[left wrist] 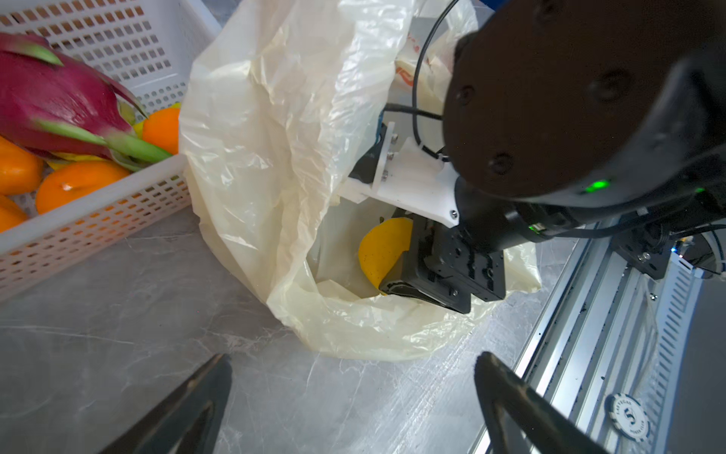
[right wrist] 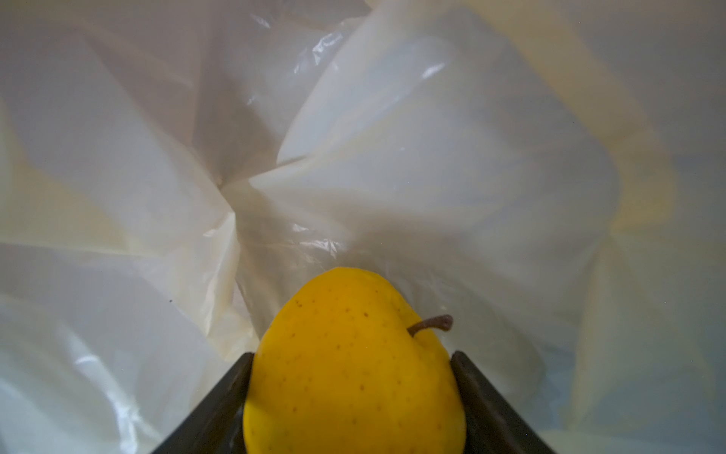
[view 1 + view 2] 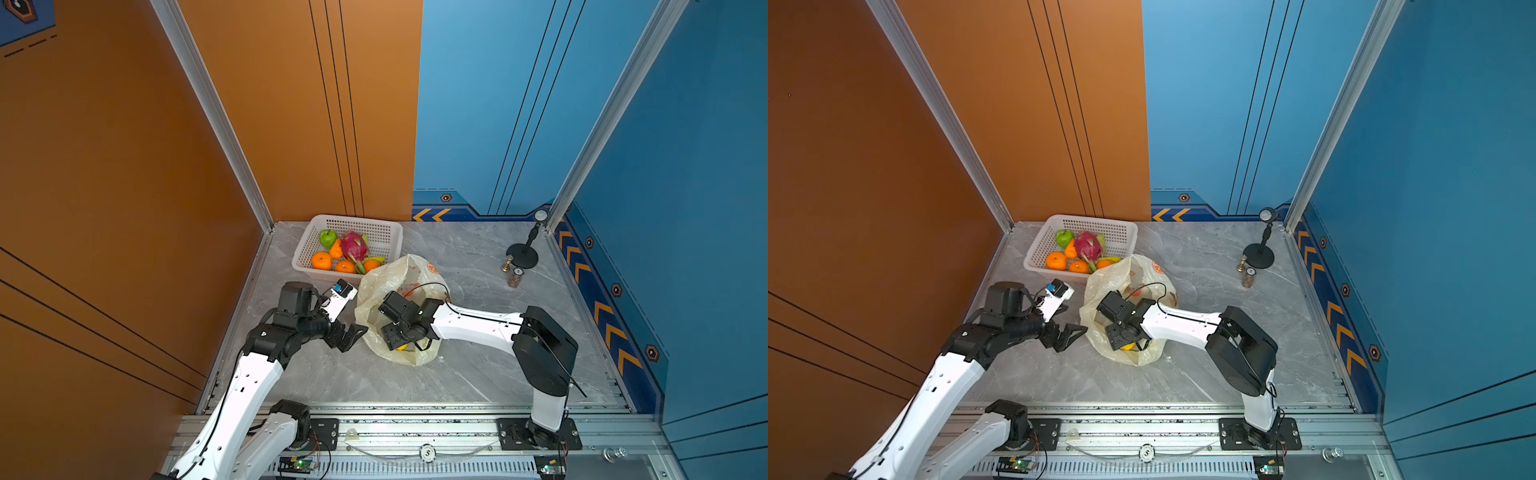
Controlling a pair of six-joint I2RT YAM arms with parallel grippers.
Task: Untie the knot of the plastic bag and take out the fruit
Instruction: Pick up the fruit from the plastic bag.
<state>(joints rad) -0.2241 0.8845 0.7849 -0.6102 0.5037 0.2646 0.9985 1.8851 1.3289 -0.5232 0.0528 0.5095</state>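
Fruit (image 2: 353,365) between right fingers (image 2: 220,405); chip (image 1: 628,417), perhaps "Vegas"

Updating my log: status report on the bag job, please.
Left gripper open, beside plastic bag. Right gripper inside bag, shut on yellow fruit. Slack bag walls crowd it.
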